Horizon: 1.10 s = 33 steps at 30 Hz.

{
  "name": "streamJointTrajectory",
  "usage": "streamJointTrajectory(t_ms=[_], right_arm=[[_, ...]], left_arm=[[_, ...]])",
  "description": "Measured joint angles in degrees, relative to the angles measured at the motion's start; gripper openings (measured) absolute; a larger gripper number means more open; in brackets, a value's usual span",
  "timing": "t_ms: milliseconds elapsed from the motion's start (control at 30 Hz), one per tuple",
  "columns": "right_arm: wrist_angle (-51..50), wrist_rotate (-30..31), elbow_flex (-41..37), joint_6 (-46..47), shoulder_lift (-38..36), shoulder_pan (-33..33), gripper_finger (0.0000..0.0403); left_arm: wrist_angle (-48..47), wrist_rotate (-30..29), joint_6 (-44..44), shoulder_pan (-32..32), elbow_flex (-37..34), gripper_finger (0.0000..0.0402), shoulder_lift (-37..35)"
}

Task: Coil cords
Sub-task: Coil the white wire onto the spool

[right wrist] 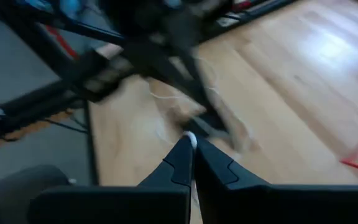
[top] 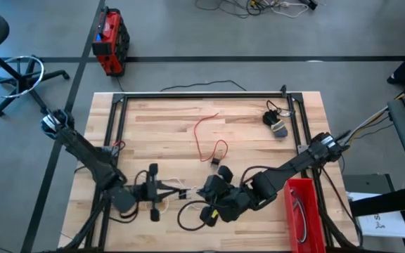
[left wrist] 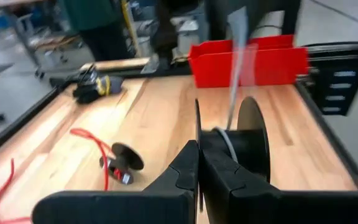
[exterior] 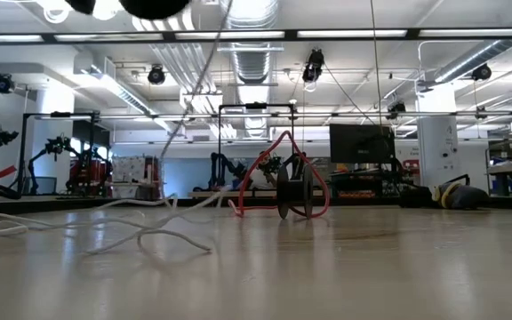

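Observation:
My left gripper (left wrist: 199,169) is shut on a black spool (left wrist: 241,140) low over the near middle of the table. White cord (left wrist: 227,144) is wound on the spool's hub, and a strand (left wrist: 238,56) rises steeply from it. Close to the right of the spool, my right gripper (right wrist: 191,155) is shut on the white cord (right wrist: 192,140). Slack white cord (exterior: 149,233) lies on the boards. The red cord (top: 208,137) lies loose mid-table, ending at a small dark spool (left wrist: 127,158). A black cord (top: 188,218) loops by the near edge. My left gripper pinches the spool's thin side flange (left wrist: 197,127) at its rim between the two fingers, coming level from the table's left. The spool stands on edge, its axle level. My right gripper pinches the white cord (right wrist: 192,140) at the fingertips; the strand runs down from there to the spool.
A red bin (top: 304,211) stands at the near right, just to the near side of my right arm. A bundled dark cable (top: 276,121) lies at the far right corner. A black frame (top: 202,95) runs along the table's far and side edges. The far-middle boards hold only the red cord.

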Motion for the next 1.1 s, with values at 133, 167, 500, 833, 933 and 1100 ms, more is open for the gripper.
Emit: streamJointTrajectory(t_ms=[133, 167, 500, 833, 933, 1100], right_arm=[[4.3, -1.2, 0.0, 0.0, 0.4, -0.3, 0.0000], [4.9, -1.0, 0.0, 0.2, 0.7, -0.5, 0.0000], [6.8, 1.7, 0.0, 3.5, 4.5, -1.7, 0.0002], [0.8, 8.8, 0.0, 6.2, 6.0, 0.1, 0.0072], [0.7, 11.3, 0.0, 3.9, 5.8, 1.3, 0.0107], [5.2, 14.7, 0.0, -4.9, 5.6, 4.3, 0.0153]], left_arm=[[3.9, 0.2, -2.8, 3.9, 0.0, 0.0000, 3.8], [5.9, 0.2, -3.0, 4.8, 0.0, 0.0000, 4.8], [24.2, -1.5, -3.1, 10.5, -0.1, 0.0000, 10.1], [29.1, -3.2, 0.1, 10.1, -0.1, 0.0000, 2.7], [30.3, -1.7, 2.8, 9.5, -0.1, 0.0000, 0.2], [33.3, 2.8, 7.5, 8.5, -0.1, 0.0000, -4.2]])
